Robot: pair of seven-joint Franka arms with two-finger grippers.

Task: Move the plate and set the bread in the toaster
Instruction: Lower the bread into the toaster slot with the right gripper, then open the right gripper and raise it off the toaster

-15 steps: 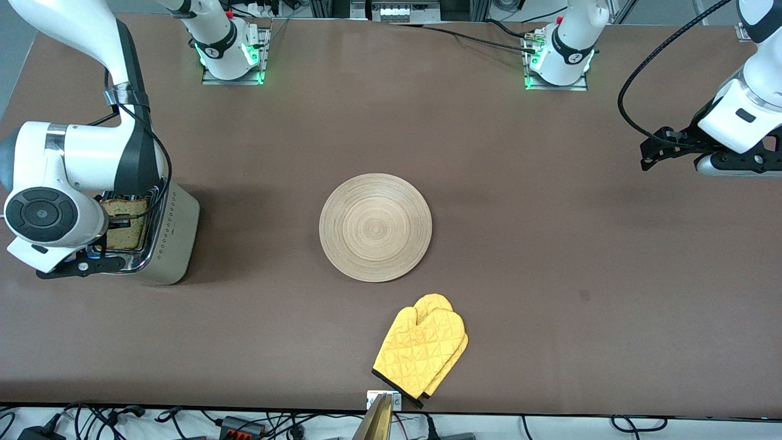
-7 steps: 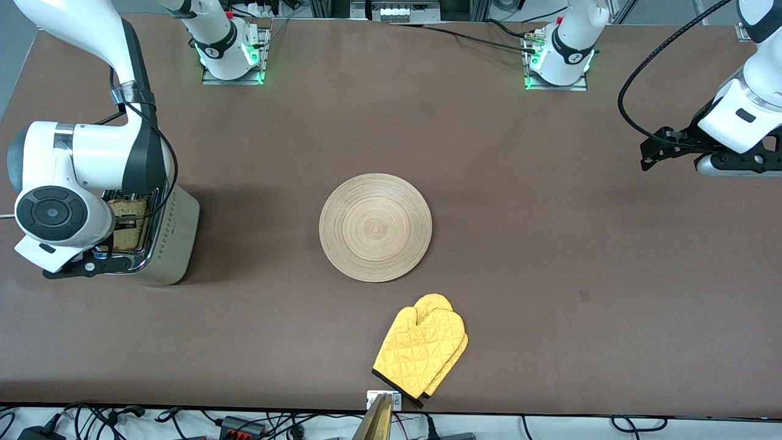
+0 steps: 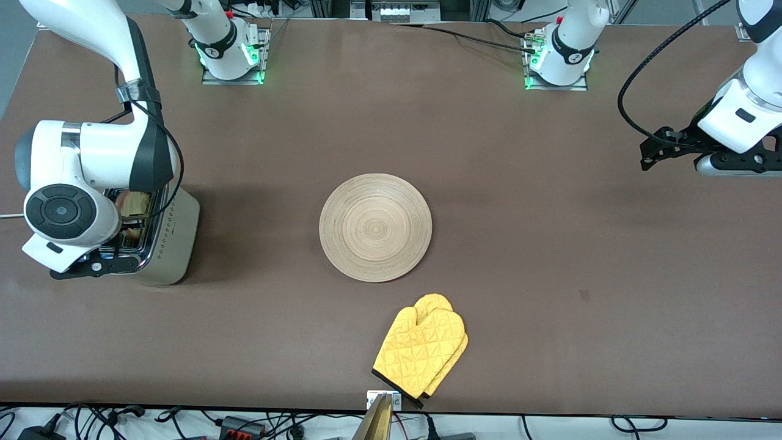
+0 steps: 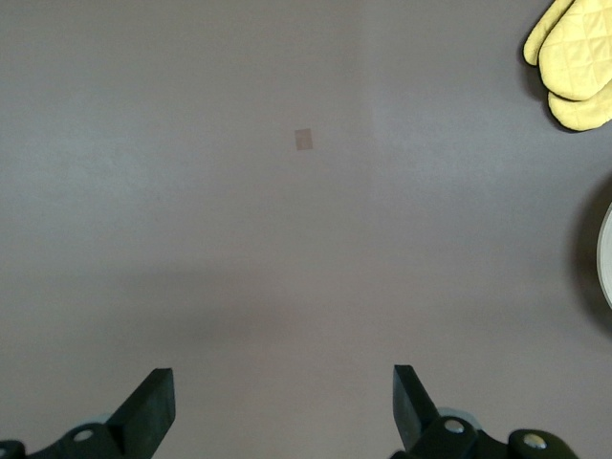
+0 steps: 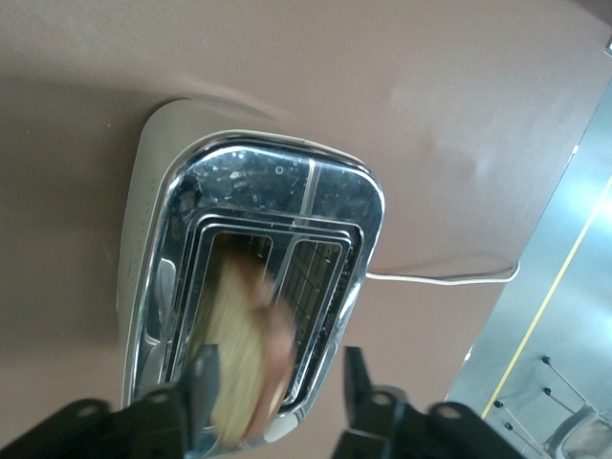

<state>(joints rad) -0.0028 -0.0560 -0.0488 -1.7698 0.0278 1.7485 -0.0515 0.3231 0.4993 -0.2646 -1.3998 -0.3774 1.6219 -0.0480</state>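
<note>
Dropping into the toaster [image 5: 253, 287], the soft, light bread [image 5: 244, 359] had left the right hand's [image 5: 277, 378] parted fingers; the left hand [image 4: 282, 406] waited wide open, holding nothing.

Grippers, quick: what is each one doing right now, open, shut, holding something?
Left gripper: open, empty, waiting over bare table.
Right gripper: open over the toaster, bread released into a slot.

Brown table [image 3: 519, 244]: plate [image 3: 375, 227] mid-table, yellow oven mitts [image 3: 421, 351] nearer camera, toaster [image 3: 168, 241] at right arm's end.
</note>
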